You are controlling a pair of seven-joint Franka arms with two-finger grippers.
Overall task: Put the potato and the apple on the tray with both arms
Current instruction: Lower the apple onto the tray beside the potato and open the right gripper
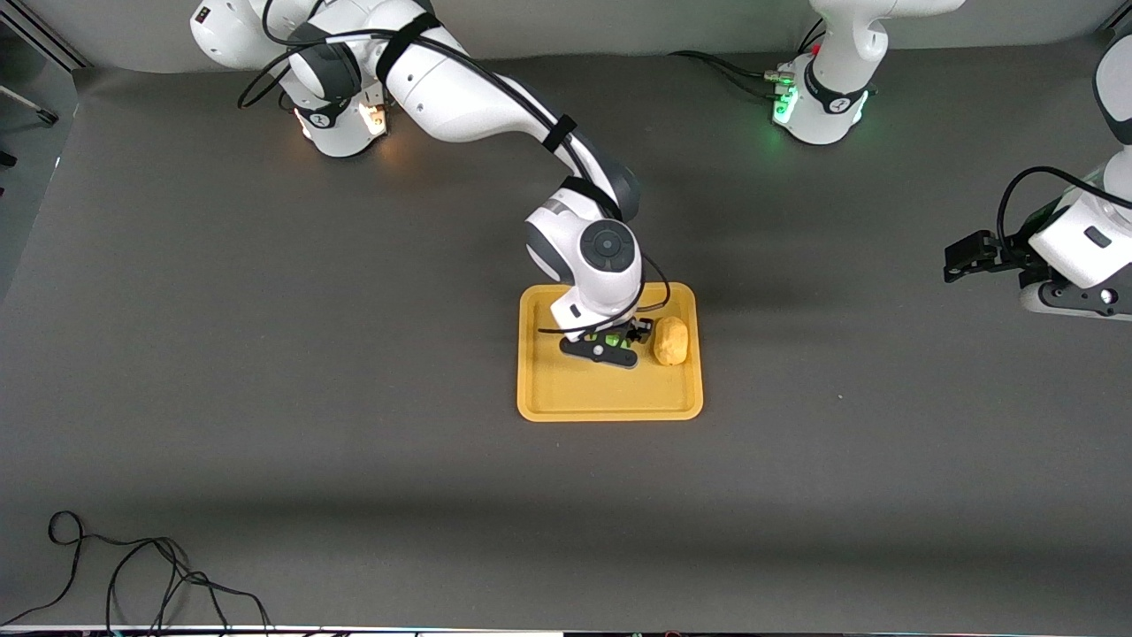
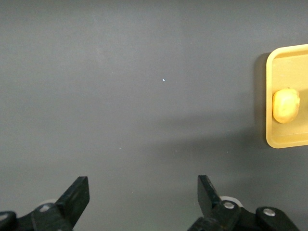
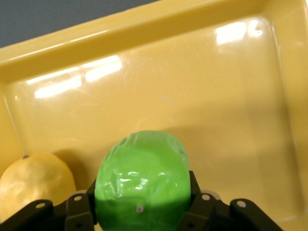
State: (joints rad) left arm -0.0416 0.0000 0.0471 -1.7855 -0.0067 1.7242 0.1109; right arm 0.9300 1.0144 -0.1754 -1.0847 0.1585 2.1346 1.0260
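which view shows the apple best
The right wrist view: the apple fills the foreground, clamped between the right gripper's fingers over the tray, beside the potato. The front view shows only green slivers under the wrist. The left wrist view shows no apple.

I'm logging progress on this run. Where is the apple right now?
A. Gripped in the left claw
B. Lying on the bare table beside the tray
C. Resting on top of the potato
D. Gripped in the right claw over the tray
D: the right claw is shut on the green apple over the tray, beside the potato; the left claw is open and empty.
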